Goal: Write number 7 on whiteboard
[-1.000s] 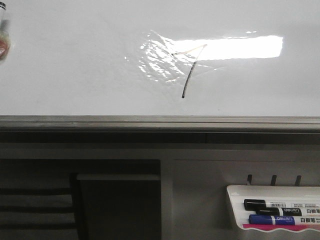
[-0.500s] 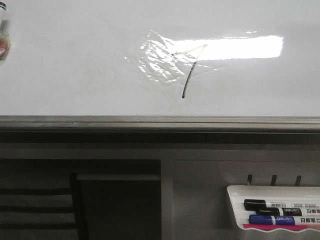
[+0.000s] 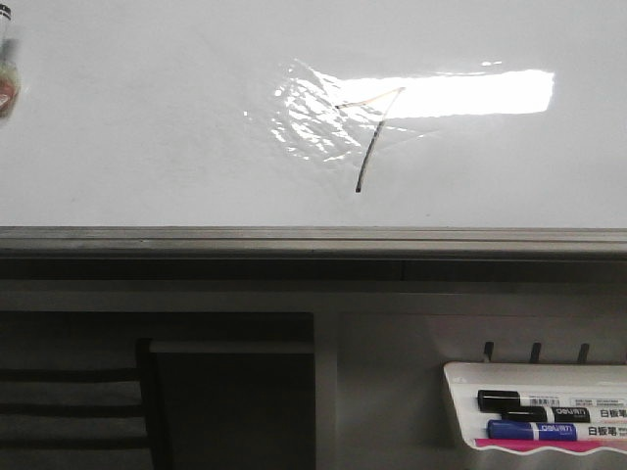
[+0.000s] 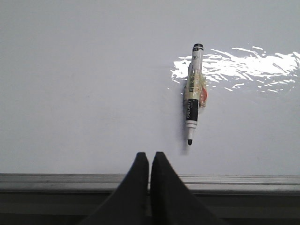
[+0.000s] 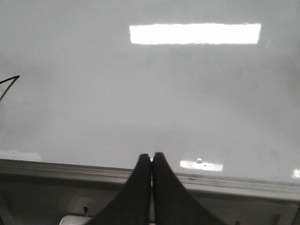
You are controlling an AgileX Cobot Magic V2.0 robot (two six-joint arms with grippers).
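Glossy white whiteboard [image 3: 147, 127] with grey metal edge rail [image 3: 313, 240]; the number 7 [image 3: 370, 137], thin and dark, sits mid-board across a wrinkled shiny film patch [image 3: 313, 117]. Taped black-and-white marker [image 4: 193, 93] lies flat on the board. Left gripper [image 4: 149, 161] and right gripper [image 5: 151, 161]: black tapered jaws clenched, gripping nothing.

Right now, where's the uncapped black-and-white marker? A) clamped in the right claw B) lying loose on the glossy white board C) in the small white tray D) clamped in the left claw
B: the uncapped black-and-white marker lies on the glossy white board, apart from the shut, empty left claw.
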